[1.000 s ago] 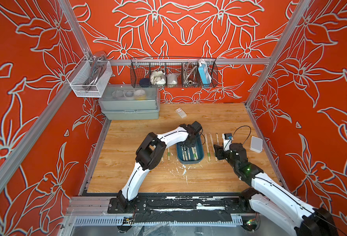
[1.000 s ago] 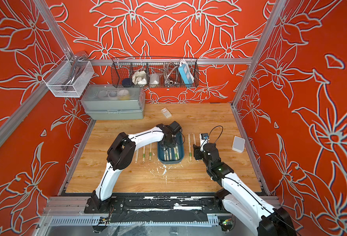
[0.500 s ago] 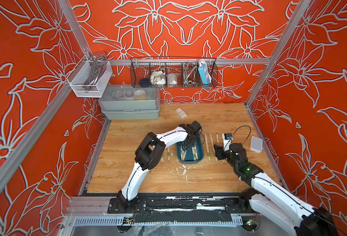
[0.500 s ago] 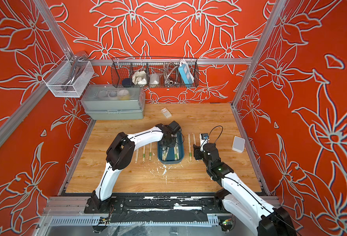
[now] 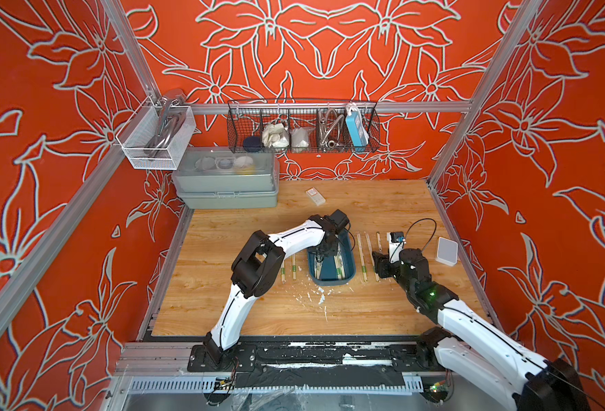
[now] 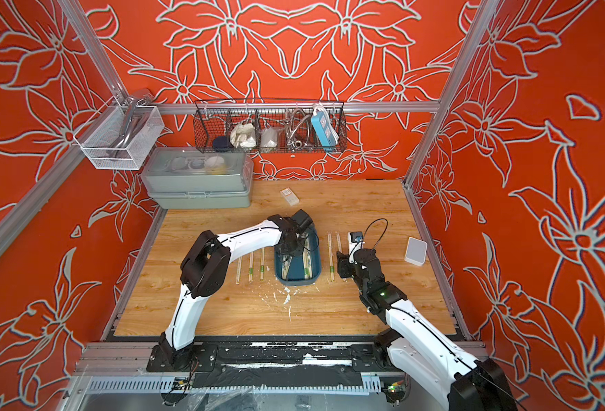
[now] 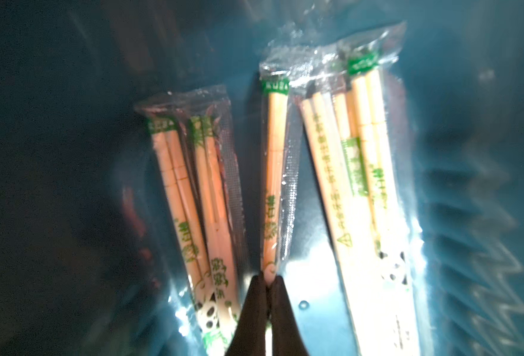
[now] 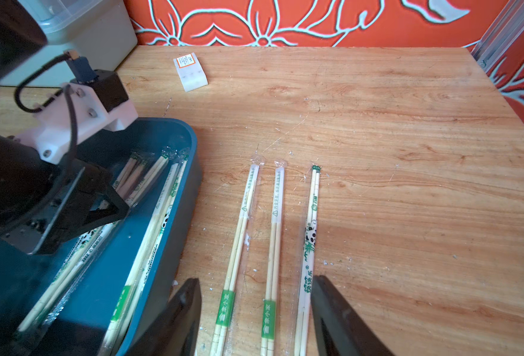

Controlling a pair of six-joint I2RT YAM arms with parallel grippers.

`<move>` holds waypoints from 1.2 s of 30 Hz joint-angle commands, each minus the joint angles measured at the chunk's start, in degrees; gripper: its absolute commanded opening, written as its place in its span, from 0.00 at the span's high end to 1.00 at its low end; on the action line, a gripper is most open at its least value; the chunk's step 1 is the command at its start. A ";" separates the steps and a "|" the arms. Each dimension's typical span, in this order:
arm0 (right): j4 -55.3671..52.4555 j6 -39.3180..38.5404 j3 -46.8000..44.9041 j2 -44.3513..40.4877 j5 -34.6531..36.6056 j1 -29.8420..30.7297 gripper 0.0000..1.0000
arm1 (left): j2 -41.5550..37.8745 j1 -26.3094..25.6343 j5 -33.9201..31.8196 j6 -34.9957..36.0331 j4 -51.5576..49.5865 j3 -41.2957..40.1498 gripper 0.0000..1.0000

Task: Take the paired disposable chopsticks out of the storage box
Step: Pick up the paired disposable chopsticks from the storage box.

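The storage box, a dark teal tray, sits mid-table and holds several paired disposable chopsticks in clear sleeves. My left gripper reaches down into the box and is shut on the middle part of one sleeved pair. In a top view the left gripper is over the box's left half. My right gripper stands open, low over three pairs lying on the table right of the box. More pairs lie left of the box.
A grey lidded case stands at the back left, a small white packet behind the box, a white block at the right edge. Wire baskets hang on the back wall. White flecks dot the wood in front.
My left gripper has closed on a chopstick pair inside the box. The right arm has stayed where it was.
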 commanded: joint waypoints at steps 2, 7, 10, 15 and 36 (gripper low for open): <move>0.25 0.27 1.77 0.22 1.13 0.33 0.39 | -4.85 0.43 0.08 0.55 -1.59 -0.84 0.98; 0.18 0.11 1.69 0.30 1.18 0.29 0.39 | -8.56 0.43 0.26 0.53 -1.81 -1.90 0.98; 0.49 0.01 1.59 0.01 0.55 0.36 0.38 | -11.40 0.50 0.17 0.78 -2.35 -2.55 0.97; 2.01 -0.84 0.91 -0.77 -2.55 0.38 0.34 | -17.24 1.59 0.52 1.39 -3.31 -5.11 0.97; 5.78 -0.11 0.11 1.95 -6.42 0.33 0.31 | -36.60 23.15 -0.44 8.37 2.99 -31.46 0.94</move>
